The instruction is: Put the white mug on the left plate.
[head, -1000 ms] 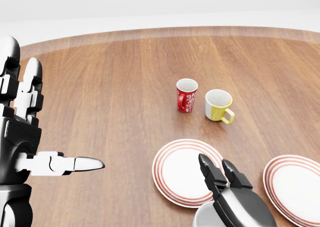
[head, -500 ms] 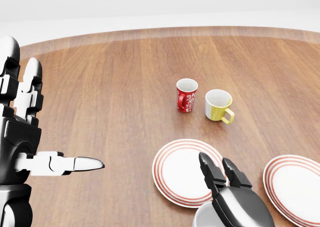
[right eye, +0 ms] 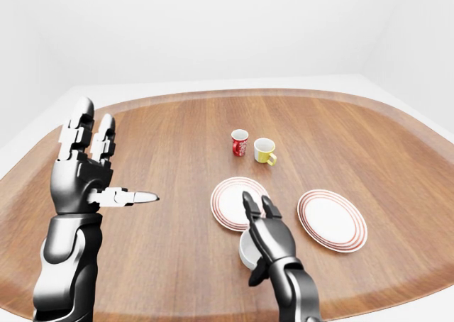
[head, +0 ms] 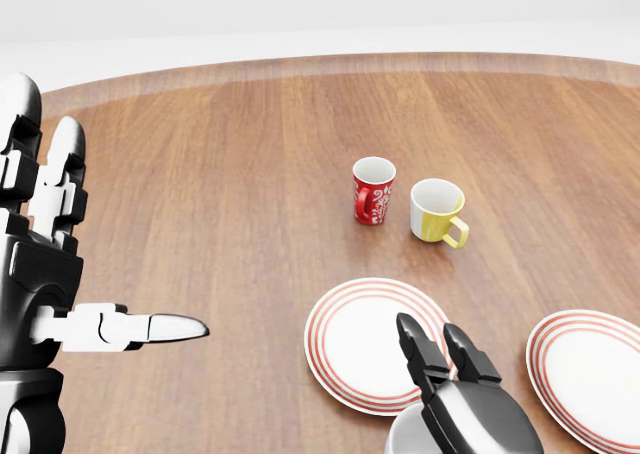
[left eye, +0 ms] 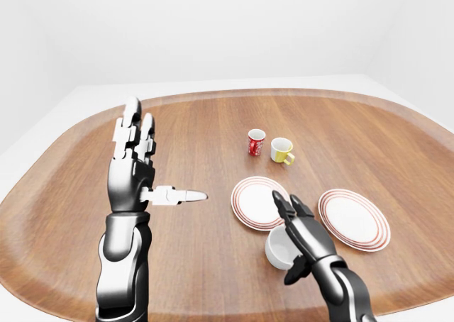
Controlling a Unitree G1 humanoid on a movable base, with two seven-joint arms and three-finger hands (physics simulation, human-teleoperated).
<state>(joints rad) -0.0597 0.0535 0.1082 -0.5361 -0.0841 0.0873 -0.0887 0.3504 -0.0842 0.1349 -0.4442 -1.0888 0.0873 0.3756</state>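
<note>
Left-eye view first: my right hand (left eye: 298,230) comes in from the bottom edge and lies against the white mug (left eye: 279,248), two long fingers stretched straight over its right side toward the left plate (left eye: 255,202) and the thumb hooked down below the mug. The fingers are not curled round it, so I call that hand open, resting on the mug rather than gripping it. The mug sits on the wooden table (left eye: 213,134), just below the left plate's lower rim and touching or nearly touching it; I cannot tell which. The right plate (left eye: 354,219) lies to the right, apart from the mug. Higher up stand a red patterned mug (left eye: 256,142) and a yellow-and-white mug (left eye: 281,150), close beside each other. My left hand (left eye: 135,166) is raised at the left, fingers upright and spread, thumb pointing right, holding nothing.

Head view: only the rim of the white mug shows at the bottom edge, mostly covered by my right hand, whose two dark fingertips (head: 415,339) overlap the right part of the left plate. My left hand fills the left edge, wide open.

Right-eye view: the same layout, with the mug tucked under my right palm just below the left plate.
</note>
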